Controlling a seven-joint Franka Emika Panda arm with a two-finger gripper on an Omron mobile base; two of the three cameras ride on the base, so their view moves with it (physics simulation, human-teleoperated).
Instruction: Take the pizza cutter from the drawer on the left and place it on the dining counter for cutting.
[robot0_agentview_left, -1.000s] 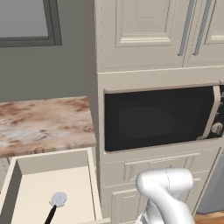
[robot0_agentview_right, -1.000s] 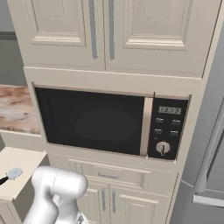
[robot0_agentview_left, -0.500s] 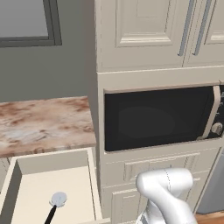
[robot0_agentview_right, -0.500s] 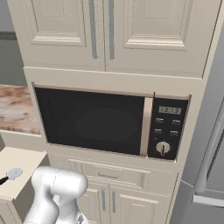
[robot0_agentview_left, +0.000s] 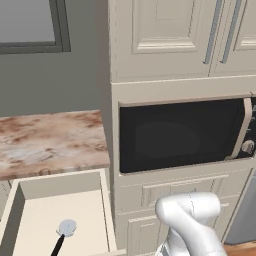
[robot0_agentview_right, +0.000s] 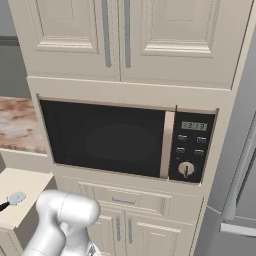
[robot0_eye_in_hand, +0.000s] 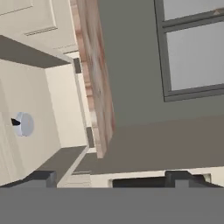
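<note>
Pizza cutter (robot0_agentview_left: 64, 232): lay flat on the floor of the open drawer (robot0_agentview_left: 30, 226), its pale round wheel toward the drawer's back wall and its black handle running toward the front; from the right base camera the wheel (robot0_agentview_right: 16, 198) showed at the left edge.
Drawer: pulled out below the marbled worktop (robot0_agentview_left: 50, 142), left of the microwave (robot0_agentview_left: 182, 132); plain cream inside, and nothing else could be seen in it near the tool.
Gripper (robot0_eye_in_hand: 109, 178): the two dark fingertips stood wide apart with nothing between them, well apart from the cutter, and the hand camera looked sideways across the drawer, worktop edge and window (robot0_eye_in_hand: 192, 48).
Weight: judged light — a small hand tool, no strain for the arm.
Stiffness: likely rigid handle and wheel, not fragile; the wheel would probably spin on its axle.
Slip: the thin wheel looked a poor surface to pinch — smooth and free to turn.
Where to hold: the straight black handle, across its width, near the middle.
Risk: a flat, low tool against the drawer floor; fingers might scrape the floor or nudge it aside.
</note>
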